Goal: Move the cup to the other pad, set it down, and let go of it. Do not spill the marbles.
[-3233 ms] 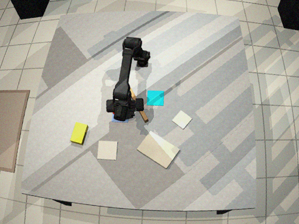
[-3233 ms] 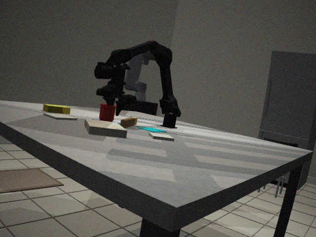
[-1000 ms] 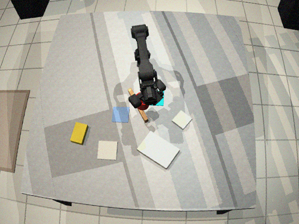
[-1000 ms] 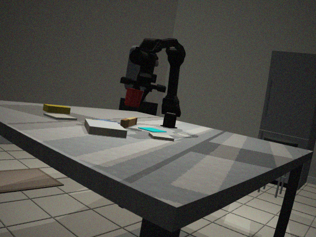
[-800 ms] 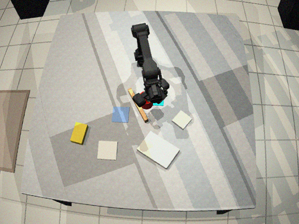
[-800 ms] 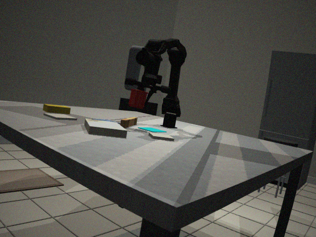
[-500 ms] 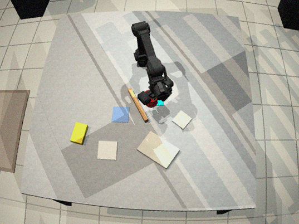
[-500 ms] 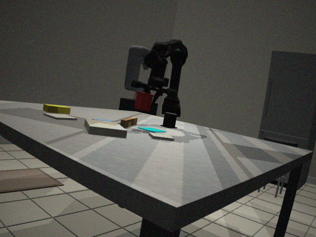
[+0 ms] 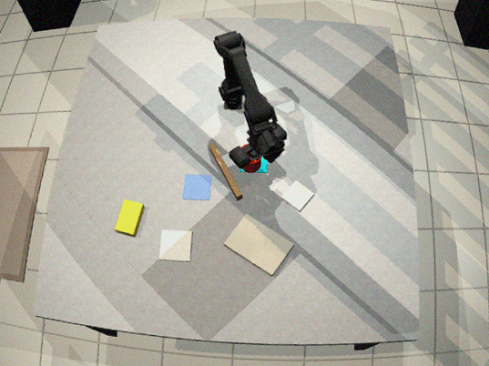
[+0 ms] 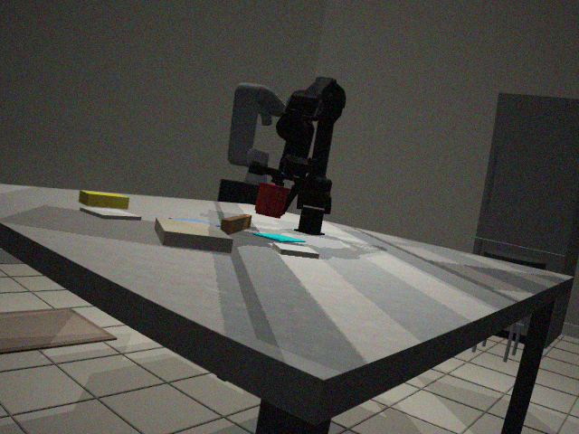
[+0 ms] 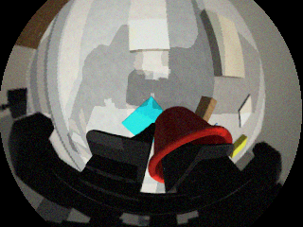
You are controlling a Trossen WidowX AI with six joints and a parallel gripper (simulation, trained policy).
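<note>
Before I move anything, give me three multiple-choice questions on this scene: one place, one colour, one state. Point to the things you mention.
1. Where is the red cup (image 9: pixel 252 166) (image 10: pixel 271 200) (image 11: pixel 177 125)?
A) On the floor
B) Above the table (image 9: pixel 93 272) (image 10: pixel 298 298)
C) On the yellow block (image 9: pixel 129 217) (image 10: pixel 103 200) (image 11: pixel 240 146)

2. What colour is the pad nearest the cup?
A) Cyan
B) Green
C) Orange

3. How is the gripper (image 9: pixel 253 156) (image 10: pixel 276 183) (image 11: pixel 156 126)?
A) Wide open
B) Shut on nothing
C) Shut on the cup

Key: B, the exterior view shows a gap beneath it; A, cyan shows beside it from above; C, its fingers pinch the cup's wall.
</note>
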